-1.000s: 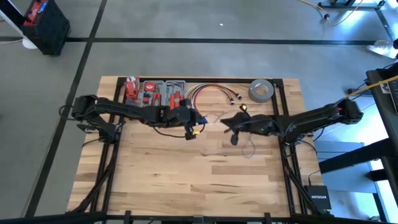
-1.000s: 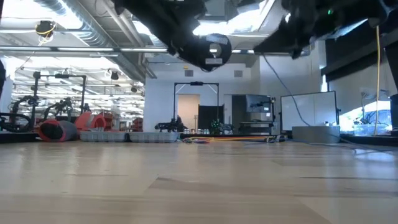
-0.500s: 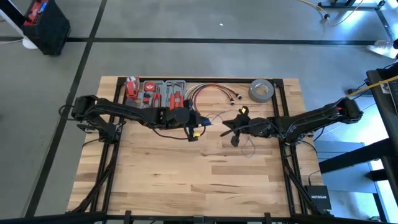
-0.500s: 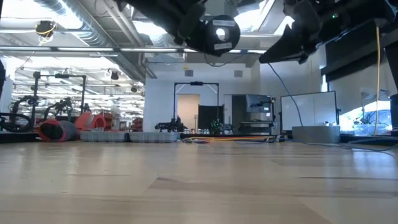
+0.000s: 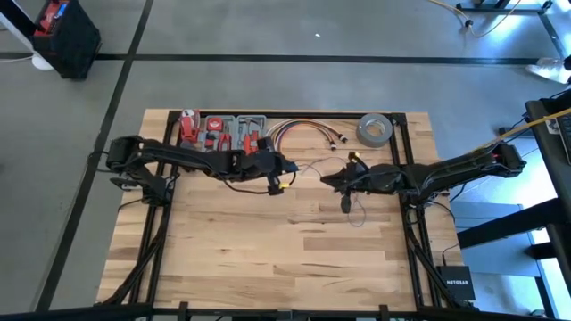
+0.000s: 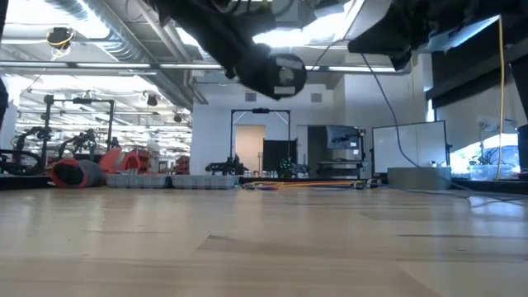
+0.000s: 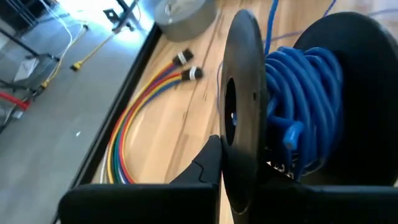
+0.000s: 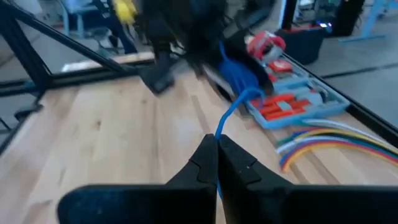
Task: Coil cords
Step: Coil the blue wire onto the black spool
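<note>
Left gripper (image 7: pixel 249 168) clamped on a black spool (image 7: pixel 245 93) wound with blue wire (image 7: pixel 298 74); spool turned since a moment ago, so another wrap likely laid on; right gripper (image 8: pixel 216 163) pinched shut on the wire's free run (image 8: pixel 231 112), drawn slightly back, keeping tension; the wire's tail dangling below it (image 5: pixel 346 203).

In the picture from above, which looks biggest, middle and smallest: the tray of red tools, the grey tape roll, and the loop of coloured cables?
Largest to smallest, as they look in the high view:
1. The tray of red tools.
2. The loop of coloured cables; it covers nearly as much table as the tray, so these two are close.
3. The grey tape roll, clearly smallest.
</note>
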`<state>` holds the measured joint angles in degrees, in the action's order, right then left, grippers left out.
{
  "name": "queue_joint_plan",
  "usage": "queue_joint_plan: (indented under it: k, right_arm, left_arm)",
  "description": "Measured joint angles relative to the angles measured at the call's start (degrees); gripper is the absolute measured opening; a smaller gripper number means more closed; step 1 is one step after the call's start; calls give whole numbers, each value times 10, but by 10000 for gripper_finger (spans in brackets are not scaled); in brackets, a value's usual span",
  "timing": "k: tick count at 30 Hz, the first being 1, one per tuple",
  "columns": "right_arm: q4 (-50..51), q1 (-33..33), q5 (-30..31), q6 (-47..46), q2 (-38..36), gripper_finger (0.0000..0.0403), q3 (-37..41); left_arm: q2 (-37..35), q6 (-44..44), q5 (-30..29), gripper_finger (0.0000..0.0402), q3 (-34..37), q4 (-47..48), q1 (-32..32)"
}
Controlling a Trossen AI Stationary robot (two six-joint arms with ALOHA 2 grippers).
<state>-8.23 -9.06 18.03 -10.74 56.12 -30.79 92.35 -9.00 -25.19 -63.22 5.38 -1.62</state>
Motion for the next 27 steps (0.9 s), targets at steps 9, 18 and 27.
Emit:
queue_joint_plan:
  k: [9,18,27]
  right_arm:
    - [-125,0,-7,4,68,1,0]
    - [-285,1,-7,12,175,1,0]
    - [-320,1,20,36,271,1,-30]
  left_arm:
    - [59,1,20,0,0,-81,-12]
    - [70,59,21,0,0,-168,-18]
    - [70,71,45,0,0,-207,-16]
